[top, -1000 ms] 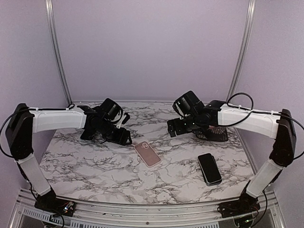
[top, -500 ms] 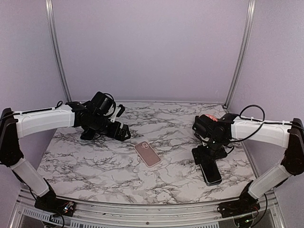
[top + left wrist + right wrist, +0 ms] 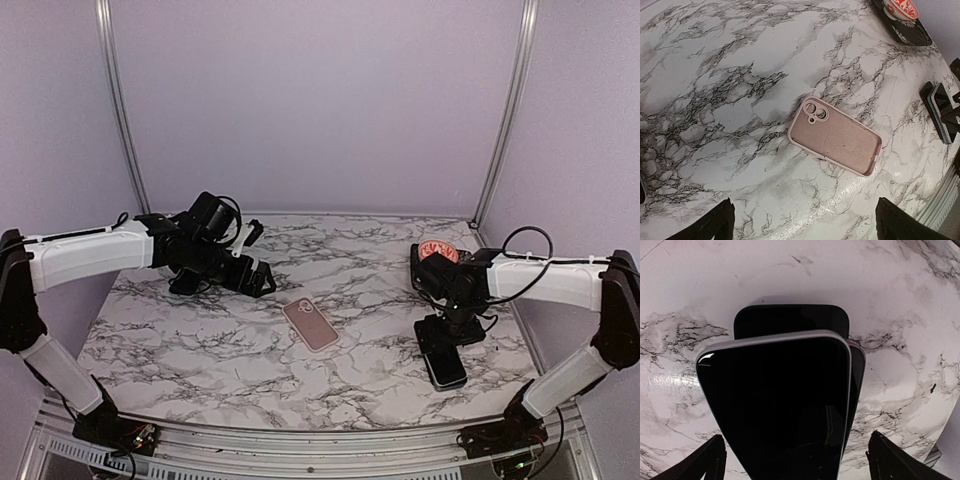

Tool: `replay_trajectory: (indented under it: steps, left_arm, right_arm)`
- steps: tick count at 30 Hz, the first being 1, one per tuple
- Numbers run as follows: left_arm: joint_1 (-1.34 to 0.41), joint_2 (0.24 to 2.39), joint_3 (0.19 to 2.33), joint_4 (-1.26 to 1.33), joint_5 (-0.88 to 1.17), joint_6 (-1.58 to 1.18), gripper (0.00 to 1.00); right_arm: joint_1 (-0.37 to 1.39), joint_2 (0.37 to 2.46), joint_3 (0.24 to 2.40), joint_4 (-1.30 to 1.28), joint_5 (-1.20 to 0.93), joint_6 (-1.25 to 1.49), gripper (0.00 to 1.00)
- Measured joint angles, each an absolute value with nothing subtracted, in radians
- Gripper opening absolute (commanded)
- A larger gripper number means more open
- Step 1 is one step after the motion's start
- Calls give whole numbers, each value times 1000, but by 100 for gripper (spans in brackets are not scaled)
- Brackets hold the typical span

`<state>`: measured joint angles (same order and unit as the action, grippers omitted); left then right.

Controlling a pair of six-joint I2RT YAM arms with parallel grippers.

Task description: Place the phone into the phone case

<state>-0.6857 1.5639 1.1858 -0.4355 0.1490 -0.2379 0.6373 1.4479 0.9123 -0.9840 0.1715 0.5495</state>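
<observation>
The marble table [image 3: 200, 340] had much free surface. The pink phone case [image 3: 310, 324] lay alone near its middle, well apart from the right arm, with bare marble on all its sides. In the left wrist view the case [image 3: 835, 136] lay flat with the camera holes at its far left end. Its rim looked raised, so the hollow side seemed to face up.

The black phone [image 3: 441, 355] lay flat at the right, near the front rail [image 3: 300, 440] and close to the table's right edge, so there was little room on that side.

The left gripper [image 3: 255, 275] hung over the far left part of the table. It was released, its fingers [image 3: 715, 225] spread wide with nothing between them.

The right gripper [image 3: 450, 330] stood directly over the far end of the phone [image 3: 785, 405]. It was also released, with one finger on each side of the phone. We could not tell if the fingers [image 3: 900, 455] touched it.

The bottom of the right wrist view cut the phone off. A dark rounded shape [image 3: 790, 317] showed beyond its far edge, and we could not tell if it was a shadow or another thing. A red and white object [image 3: 437, 250] behind the right arm was partly hidden and hard to make out.
</observation>
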Motion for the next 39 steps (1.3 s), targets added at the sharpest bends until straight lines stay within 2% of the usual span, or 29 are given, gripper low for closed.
replay_trajectory:
  steps: [7,11,19,26,39]
  left_arm:
    - [-679,1575,1186,-435,157,-235,99]
    - [-676,1580,1186,-435,161,-235,99]
    - [-675,1590,1186,-435,177,-235,99]
    - [-674,1602,1186,-435,184,-236,99]
    - [-664,1619,1184,-435,183,-237,99]
  right_arm:
    - [635,1486,911,-946,170,541,89]
    - [635,1508,911,-938,174,533,72]
    - [635,1511,912,-940,184,528,49]
    - [635,1497,920,-971,186,524,37]
    - [681,1412,1065,-997,229,470,24]
